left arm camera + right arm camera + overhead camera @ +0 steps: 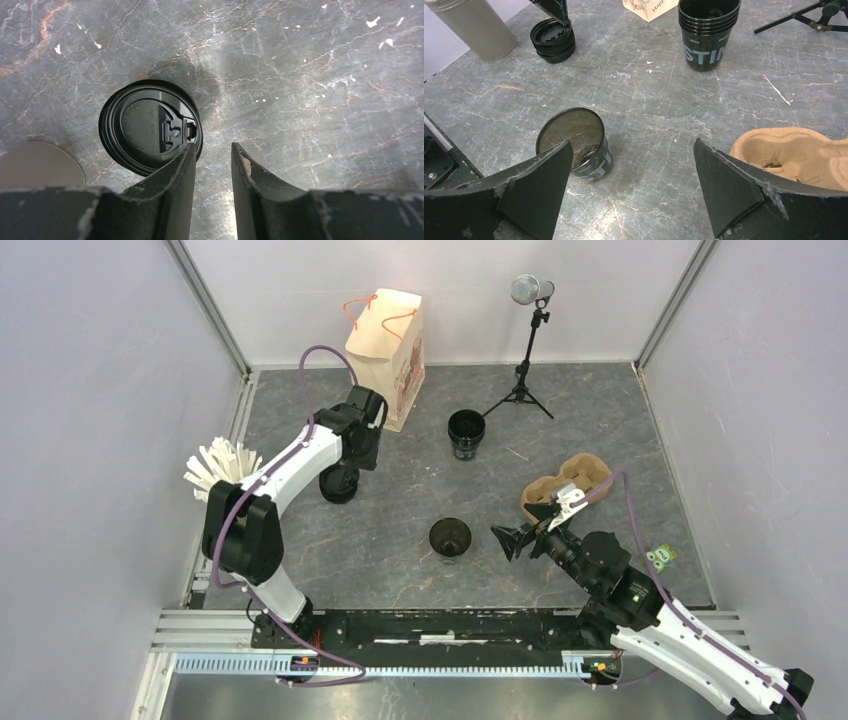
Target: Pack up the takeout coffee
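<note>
Fig. L gripper (213, 146): jaws slightly apart, empty; lid stack (150, 130) sits to one side of the gap, under one fingertip. Mid-table, open cup (571, 130) lies nearer R gripper (631, 144), jaws wide, empty.

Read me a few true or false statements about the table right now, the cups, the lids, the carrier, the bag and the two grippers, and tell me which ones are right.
1. The lone cup near the right gripper has no lid on it. True.
2. The right gripper is holding that cup. False: its jaws are wide open and empty, and the cup stands on the table.
3. The stack of lids lies right by the left gripper. True.
4. The stack of cups sits in the cup carrier. False: it stands on the table, apart from the carrier.
5. The paper bag lies flat. False: it stands upright at the back.
</note>
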`<state>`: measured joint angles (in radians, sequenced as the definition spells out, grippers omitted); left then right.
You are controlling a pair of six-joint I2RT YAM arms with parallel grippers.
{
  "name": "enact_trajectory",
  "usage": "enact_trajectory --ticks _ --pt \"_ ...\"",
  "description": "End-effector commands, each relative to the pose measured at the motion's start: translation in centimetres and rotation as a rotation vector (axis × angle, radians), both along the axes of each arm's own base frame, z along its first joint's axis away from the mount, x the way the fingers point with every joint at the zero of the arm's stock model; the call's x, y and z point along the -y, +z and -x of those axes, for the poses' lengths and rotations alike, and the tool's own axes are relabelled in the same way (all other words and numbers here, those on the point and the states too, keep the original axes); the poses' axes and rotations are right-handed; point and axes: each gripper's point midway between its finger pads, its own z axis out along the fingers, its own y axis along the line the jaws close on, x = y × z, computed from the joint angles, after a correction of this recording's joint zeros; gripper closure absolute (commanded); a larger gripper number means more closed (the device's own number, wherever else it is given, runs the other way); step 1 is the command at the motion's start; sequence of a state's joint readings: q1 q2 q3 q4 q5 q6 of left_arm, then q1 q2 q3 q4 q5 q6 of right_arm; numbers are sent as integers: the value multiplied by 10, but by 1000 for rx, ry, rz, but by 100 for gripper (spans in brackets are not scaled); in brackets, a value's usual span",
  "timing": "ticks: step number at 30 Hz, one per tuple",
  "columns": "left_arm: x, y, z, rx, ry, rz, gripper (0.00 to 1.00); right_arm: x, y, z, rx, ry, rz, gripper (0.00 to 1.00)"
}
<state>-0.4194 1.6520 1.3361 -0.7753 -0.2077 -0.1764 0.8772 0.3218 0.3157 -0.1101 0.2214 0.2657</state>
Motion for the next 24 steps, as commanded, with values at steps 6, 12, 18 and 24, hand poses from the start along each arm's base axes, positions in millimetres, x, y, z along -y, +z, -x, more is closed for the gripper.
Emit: enact_trajectory --ticks 6,12,18,24 --pt "-21 -17 -13 9 1 -115 63 1 19 2 14 -6 -50 2" --pt "-16 -29 -14 -21 -18 -98 63 4 16 4 10 -10 -46 2" --pt "-14 -41 -13 -52 -15 -99 67 9 17 4 16 -22 -49 2" --pt "-16 -46 -14 -65 -9 -107 68 11 20 5 27 -28 -52 2"
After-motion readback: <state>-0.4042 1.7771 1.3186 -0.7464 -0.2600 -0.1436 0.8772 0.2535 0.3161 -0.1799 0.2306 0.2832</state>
